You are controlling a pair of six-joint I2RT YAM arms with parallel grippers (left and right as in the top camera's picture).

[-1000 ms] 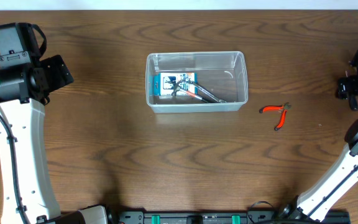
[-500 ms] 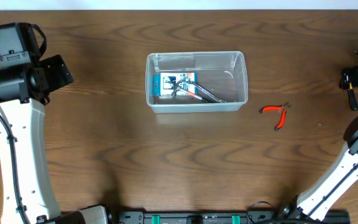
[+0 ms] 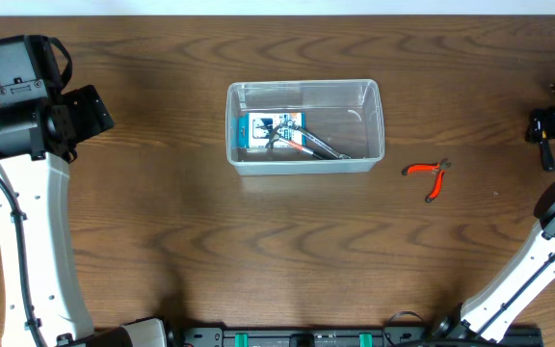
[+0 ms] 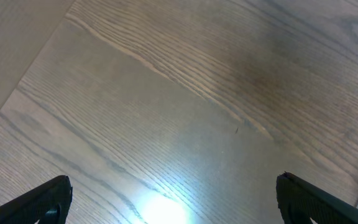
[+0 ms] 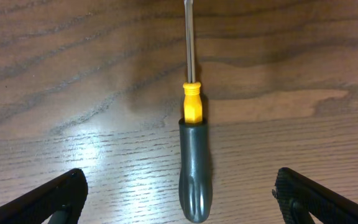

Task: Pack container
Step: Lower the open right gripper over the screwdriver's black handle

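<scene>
The clear plastic container (image 3: 374, 96) stands mid-table and holds a blue-and-white box (image 3: 272, 130) and dark hand tools (image 3: 318, 146). Red-handled pliers (image 3: 429, 175) lie on the table to its right. At the far right edge lies a screwdriver (image 3: 545, 154); the right wrist view shows its grey handle (image 5: 194, 171), yellow collar and metal shaft. My right gripper (image 5: 178, 182) hangs over it, open, its fingers (image 5: 58, 196) wide on either side of the handle and not touching it. My left gripper (image 4: 173, 190) is open over bare wood at the far left.
The table is dark brown wood (image 3: 258, 251). The left arm (image 3: 37, 212) stands along the left side and the right arm (image 3: 538, 260) rises from the lower right. The table's back edge (image 3: 277, 13) runs just behind the container.
My right gripper has shifted slightly to the right above the screwdriver. The left arm, container and pliers have not moved.
</scene>
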